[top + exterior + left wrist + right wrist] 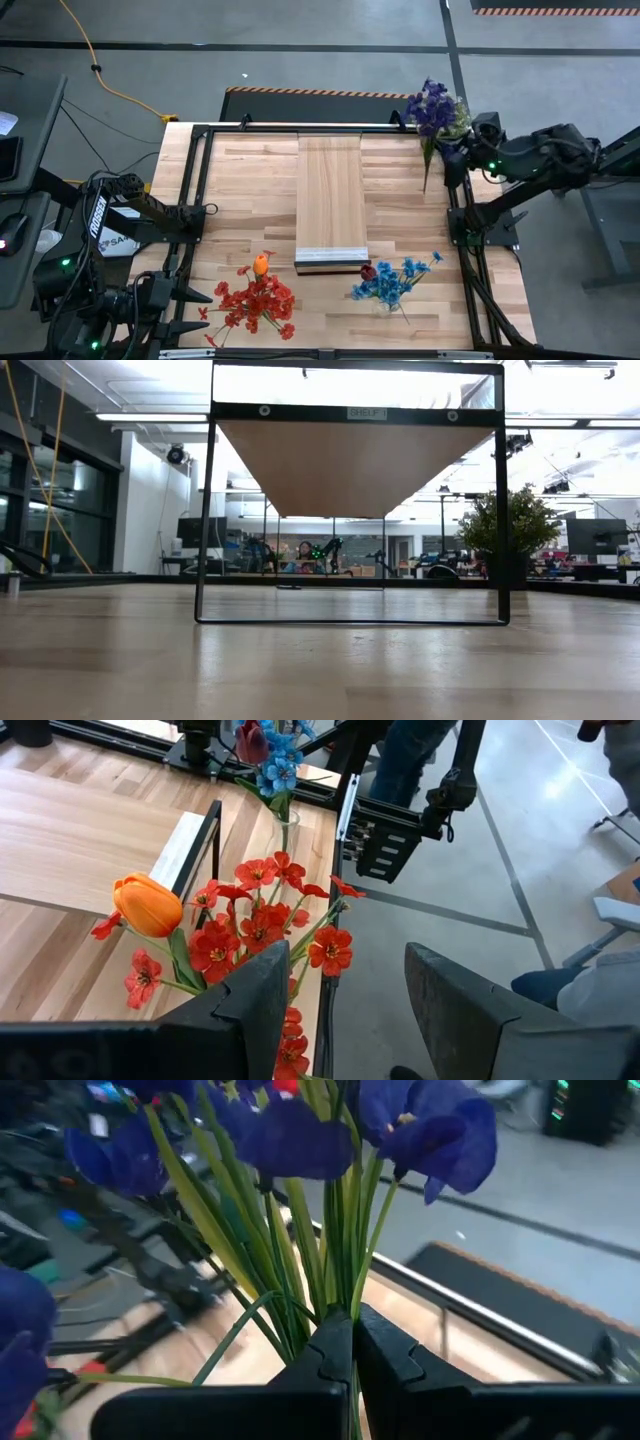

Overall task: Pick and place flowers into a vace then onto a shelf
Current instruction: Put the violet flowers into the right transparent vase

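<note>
Green stems of the purple-blue artificial flowers (330,1230) fill the right wrist view, pinched tight between the right gripper (352,1350) fingers, which are closed fully on the bunch. From above, that purple bunch (432,108) sits at the far right corner of the slatted wooden surface (240,200), with the right gripper (462,152) just beside the frame post. So the pick looks done for this bunch, and it is on its way to a vase.

A small clear glass vase (285,818) already holds the blue flowers and a maroon head (392,280), near the front edge of the long light-wood shelf (332,195). Red flowers with an orange tulip (256,298) stand upright in a bunch to its left.

Over them the left gripper (345,985) hovers, fingers (270,995) about half spread and empty.

Next, I'd say, the right arm must carry its stems across and lower them upright into the narrow vase mouth.
</note>
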